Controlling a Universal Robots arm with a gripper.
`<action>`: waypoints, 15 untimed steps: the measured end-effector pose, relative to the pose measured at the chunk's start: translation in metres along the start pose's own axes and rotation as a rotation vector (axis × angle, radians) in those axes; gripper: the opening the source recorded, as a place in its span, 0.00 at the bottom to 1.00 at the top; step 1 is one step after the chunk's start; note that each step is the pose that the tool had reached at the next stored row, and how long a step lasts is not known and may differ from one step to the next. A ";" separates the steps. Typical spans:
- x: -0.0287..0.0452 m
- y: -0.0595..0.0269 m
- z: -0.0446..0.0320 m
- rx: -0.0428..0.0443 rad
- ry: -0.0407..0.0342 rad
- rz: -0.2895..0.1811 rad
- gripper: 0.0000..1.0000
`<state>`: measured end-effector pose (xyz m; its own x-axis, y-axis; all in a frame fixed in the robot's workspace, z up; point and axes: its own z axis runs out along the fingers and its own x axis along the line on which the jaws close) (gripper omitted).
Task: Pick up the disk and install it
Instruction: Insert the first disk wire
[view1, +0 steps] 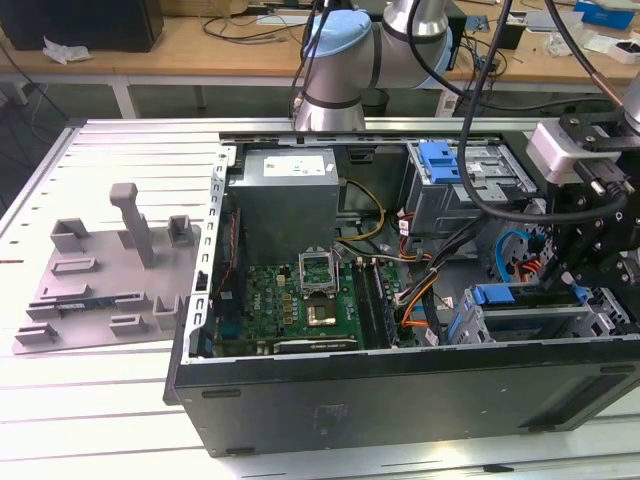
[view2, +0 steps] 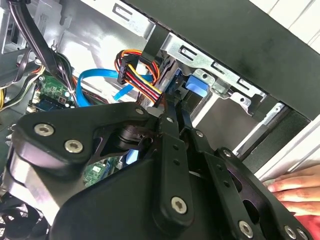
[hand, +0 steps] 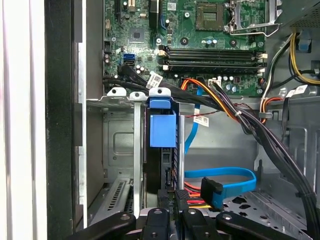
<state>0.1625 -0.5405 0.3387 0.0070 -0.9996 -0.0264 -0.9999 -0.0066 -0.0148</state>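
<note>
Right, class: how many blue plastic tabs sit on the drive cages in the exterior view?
2: the rear tab atop the far cage, the front tab on the nearer cage. Others may be hidden.

The disk (hand: 162, 131) stands on edge inside the case's (view1: 400, 395) drive cage (hand: 120, 145).

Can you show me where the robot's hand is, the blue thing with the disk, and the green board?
hand (hand: 170, 212), first wrist view, between its fingertips.
disk (hand: 162, 129), first wrist view, on its blue bracket in the bay.
green board (view1: 300, 295), exterior view, board's middle.
</note>
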 end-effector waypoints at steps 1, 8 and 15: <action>0.0000 0.0000 0.0005 0.0000 0.0000 0.000 0.17; 0.0001 0.0000 0.0020 0.0000 0.0001 0.000 0.17; 0.0001 0.0000 0.0022 0.0000 0.0001 0.000 0.17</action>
<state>0.1625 -0.5405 0.3365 0.0070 -0.9996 -0.0263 -0.9999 -0.0066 -0.0148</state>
